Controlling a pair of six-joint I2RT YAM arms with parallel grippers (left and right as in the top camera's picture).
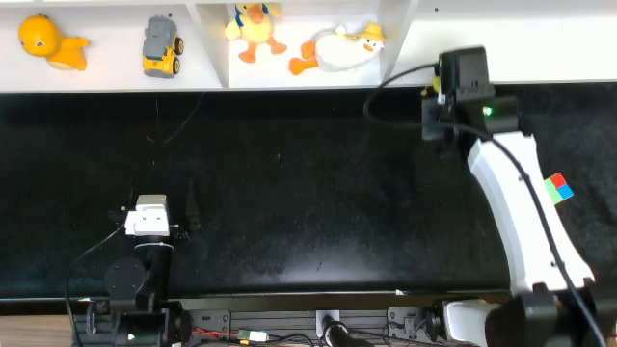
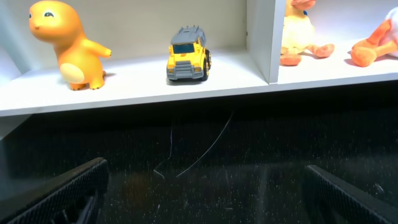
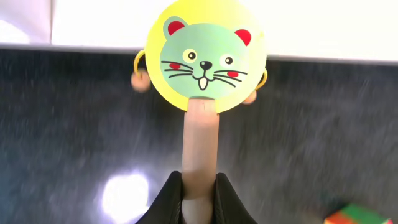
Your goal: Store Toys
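rattle (image 3: 205, 68) is in your right gripper (image 3: 199, 180), whose fingers are clamped on the bottom end of the wooden handle. the round cat-face head is at the far end, with a bead hanging at each side. the relation to work from is this: the rattle's long axis runs straight out from the fingers toward the shelf (image 1: 106, 82), head first. the head is at the shelf's front edge, with the white board just beyond it. the flat face is turned up toward the wrist, not toward the shelf. seen from above, the right gripper is at the right end of the shelf, past the divider beside the goose (image 1: 337, 48). my read is that you are mid-placement, and a push along the handle's own line should carry the head into that bay. watch the beads, which could snag on the edge. the duck (image 1: 255, 29) sits in the same bay as the goose, and the dino (image 1: 48, 43) and truck (image 1: 162, 48) share the bay at the shelf's left end. a cube (image 1: 557, 187) lies on the mat well short of the shelf, beside the right arm, so it is likely next. your left gripper (image 2: 205, 165) sits far back from the shelf, fingers spread and holding nothing, so the right arm is much the nearer.
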